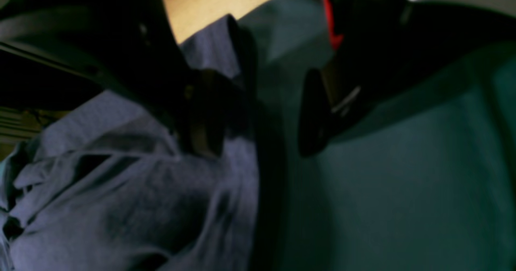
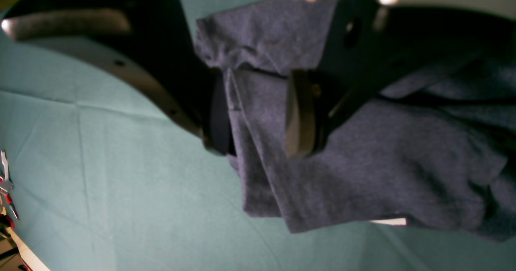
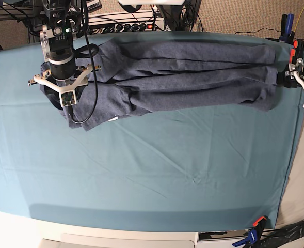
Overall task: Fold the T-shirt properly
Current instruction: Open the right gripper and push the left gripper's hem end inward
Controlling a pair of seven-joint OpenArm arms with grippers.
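Base looks straight down; both wrist views hug the T-shirt point(image 3: 182, 77) (shared).

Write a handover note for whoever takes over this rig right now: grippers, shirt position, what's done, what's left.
Left gripper: open, at the T-shirt's edge, holding nothing.
Right gripper: jaws apart, straddling the shirt's edge at the opposite end; grip not confirmed.
T-shirt: stretched in a long wrinkled band across the far side of the teal table cloth, folded lengthwise.
Done: lengthwise folds.
Left: fold end to end and smooth.
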